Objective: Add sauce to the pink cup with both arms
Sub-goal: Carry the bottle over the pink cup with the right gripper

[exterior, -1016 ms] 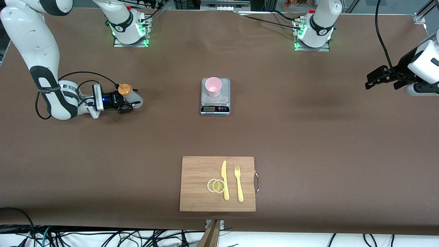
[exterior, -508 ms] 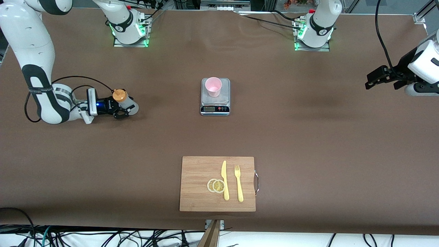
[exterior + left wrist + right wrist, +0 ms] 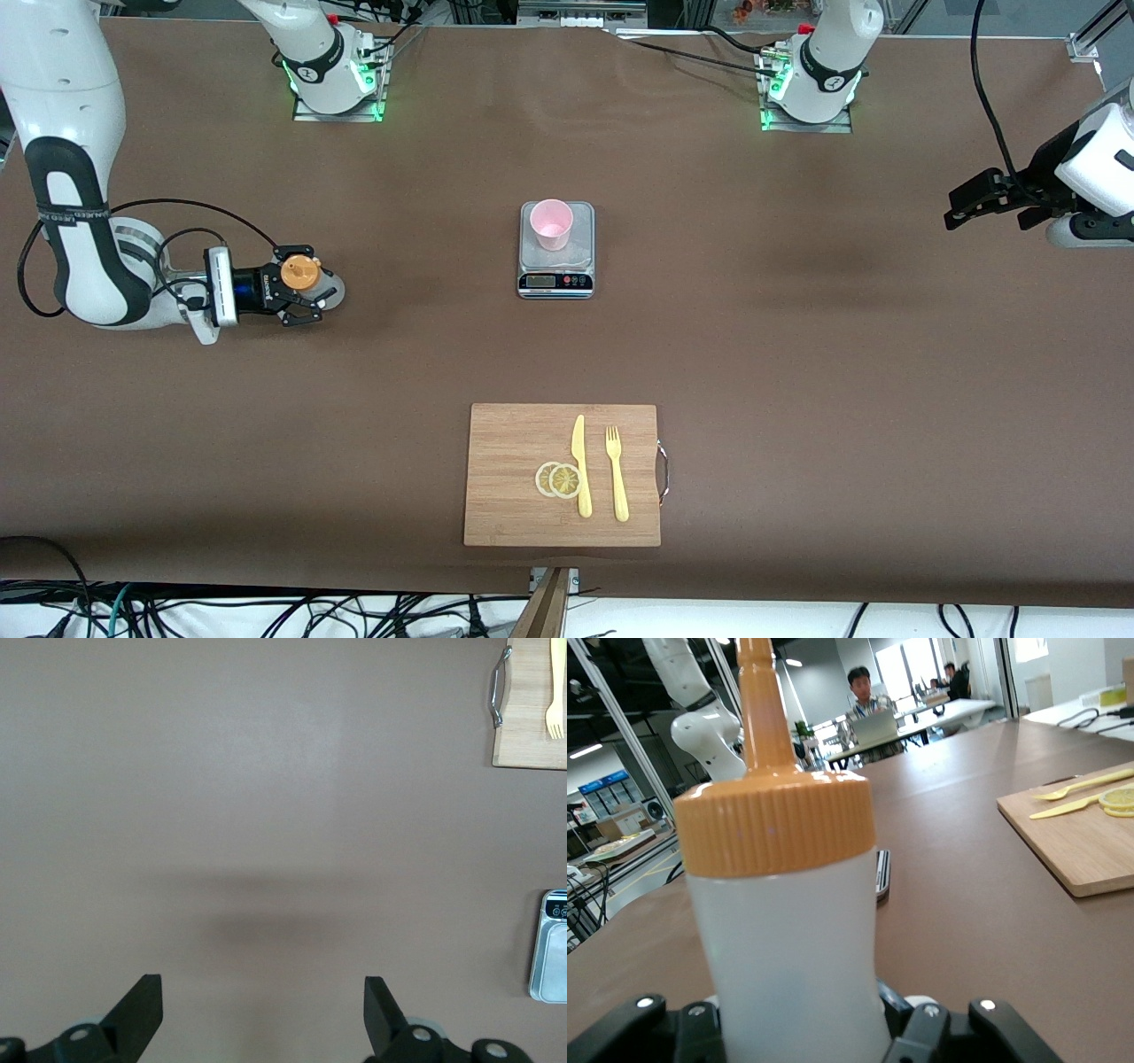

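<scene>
The sauce bottle [image 3: 301,273], whitish with an orange nozzle cap, is held up off the table near the right arm's end of the table. My right gripper [image 3: 304,287] is shut on its body from the side. The right wrist view is filled by the bottle [image 3: 788,930] held between the fingers of that gripper [image 3: 799,1032]. The pink cup [image 3: 551,223] stands on a small silver scale [image 3: 555,270] at the table's middle. My left gripper [image 3: 967,203] waits open in the air over the left arm's end of the table, and nothing is between its fingers [image 3: 142,1005].
A wooden cutting board [image 3: 514,478] lies nearer to the front camera than the scale. It carries two lemon slices [image 3: 558,479], a yellow knife [image 3: 580,465] and a yellow fork [image 3: 616,474]. A metal handle [image 3: 663,474] is on its side toward the left arm's end.
My right gripper has closed on the sauce bottle and carried it toward the right arm's end of the table and nearer the front camera. The left arm has not moved.
</scene>
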You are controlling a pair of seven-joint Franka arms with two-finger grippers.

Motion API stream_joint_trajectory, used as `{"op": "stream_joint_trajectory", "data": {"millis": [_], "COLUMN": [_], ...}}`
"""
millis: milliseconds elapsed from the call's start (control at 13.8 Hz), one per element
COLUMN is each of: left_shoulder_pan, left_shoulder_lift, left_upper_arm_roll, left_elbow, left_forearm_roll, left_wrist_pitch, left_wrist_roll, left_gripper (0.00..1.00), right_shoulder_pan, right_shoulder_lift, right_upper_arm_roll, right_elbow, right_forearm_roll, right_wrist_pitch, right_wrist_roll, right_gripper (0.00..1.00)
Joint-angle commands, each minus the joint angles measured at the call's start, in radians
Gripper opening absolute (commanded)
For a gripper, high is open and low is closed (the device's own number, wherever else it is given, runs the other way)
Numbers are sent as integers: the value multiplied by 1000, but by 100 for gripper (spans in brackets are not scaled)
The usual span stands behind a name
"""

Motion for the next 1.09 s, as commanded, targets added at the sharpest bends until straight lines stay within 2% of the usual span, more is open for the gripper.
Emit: {"op": "stream_joint_trajectory", "data": {"millis": [0, 218, 508, 871, 1016], "left_shoulder_pan": [2, 2, 6, 6, 6], "left_shoulder_lift": [12, 12, 12, 11, 11], "left_upper_arm_roll": [-2, -2, 2, -1, -1], "left_elbow": [36, 39, 42, 44, 44], "left_forearm_roll": [22, 22, 22, 22, 22], "left_wrist_pitch": [-27, -28, -28, -37, -45], "left_wrist_roll": [20, 20, 24, 33, 35], "left_gripper": [100, 100, 100, 100, 100], "right_shoulder_pan": [80, 186, 316, 460, 509], "right_shoulder_lift": [-70, -122, -126, -149, -182], "right_upper_arm_roll": [-1, -3, -3, -4, -3], "right_elbow": [-18, -20, -23, -49, -55], "right_forearm_roll": [5, -21, -77, -117, -212], "right_wrist_pitch": [79, 165, 308, 398, 423], "right_wrist_roll": [100, 238, 275, 396, 529], "right_gripper": [0, 0, 0, 0, 0]}}
